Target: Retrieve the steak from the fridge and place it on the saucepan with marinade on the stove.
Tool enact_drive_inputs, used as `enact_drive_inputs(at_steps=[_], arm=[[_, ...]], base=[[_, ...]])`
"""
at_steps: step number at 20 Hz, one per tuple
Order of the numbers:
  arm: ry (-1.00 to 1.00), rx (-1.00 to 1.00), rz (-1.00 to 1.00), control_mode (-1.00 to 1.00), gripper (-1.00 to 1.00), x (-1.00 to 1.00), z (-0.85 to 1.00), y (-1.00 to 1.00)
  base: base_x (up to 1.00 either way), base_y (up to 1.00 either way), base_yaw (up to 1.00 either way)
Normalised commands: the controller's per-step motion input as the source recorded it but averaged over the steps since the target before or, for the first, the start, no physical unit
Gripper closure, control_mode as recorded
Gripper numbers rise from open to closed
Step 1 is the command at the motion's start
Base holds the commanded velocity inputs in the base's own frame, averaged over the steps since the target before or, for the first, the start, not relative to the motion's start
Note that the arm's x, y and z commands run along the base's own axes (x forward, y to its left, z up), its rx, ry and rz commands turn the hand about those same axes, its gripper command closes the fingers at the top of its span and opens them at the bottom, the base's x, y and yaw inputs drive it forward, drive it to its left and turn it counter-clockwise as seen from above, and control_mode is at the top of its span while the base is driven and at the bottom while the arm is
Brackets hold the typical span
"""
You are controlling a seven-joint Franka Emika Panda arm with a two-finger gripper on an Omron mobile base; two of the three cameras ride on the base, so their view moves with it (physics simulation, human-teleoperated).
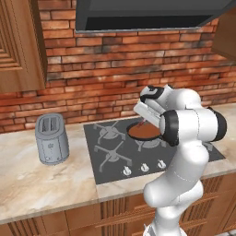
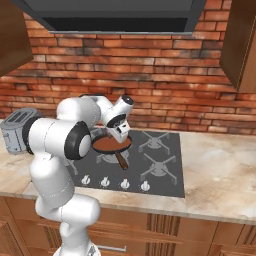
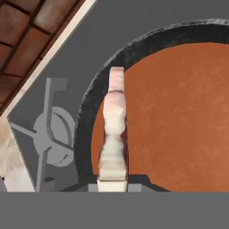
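My gripper (image 3: 112, 183) is shut on the steak (image 3: 115, 129), a pale pink-red slab seen edge-on between the fingers. The steak hangs just above the left rim of the black saucepan (image 3: 85, 134), whose inside is a flat reddish-brown disc of marinade (image 3: 174, 116). In the left base view the gripper (image 1: 142, 120) tilts down over the saucepan (image 1: 144, 132) on the stove (image 1: 110, 152). In the right base view the gripper (image 2: 121, 136) is over the pan (image 2: 111, 144), whose brown handle (image 2: 122, 161) points toward the knobs. The fridge is out of view.
A grey toaster (image 1: 52, 138) stands on the marble counter left of the stove. A dark range hood (image 1: 147, 14) hangs overhead against the brick wall. White knobs (image 1: 144, 168) line the stove's front edge. Wooden cabinets flank the hood.
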Motion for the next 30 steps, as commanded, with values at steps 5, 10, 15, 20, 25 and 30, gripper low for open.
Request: enact_drive_inputs(at_steps=[5,10,15,20,25,30], arm=[[0.0,0.0,0.0,-1.0,1.0,0.0,-0.06,0.0],[0.0,0.0,0.0,-1.0,1.0,-0.01,-0.02,-0.02],[0.0,0.0,0.0,-1.0,1.0,-0.07,-0.02,-0.09],[0.0,0.0,0.0,-1.0,1.0,-0.13,-0.01,-0.1],[0.0,0.0,0.0,-1.0,1.0,-0.07,-0.07,-0.04],[0.0,0.0,0.0,-1.0,-1.0,-0.02,-0.12,0.0]], base=[[0.0,0.0,0.0],[0.0,0.0,0.0],[0.0,0.0,0.0],[0.0,0.0,0.0],[0.0,0.0,0.0],[0.0,0.0,0.0]])
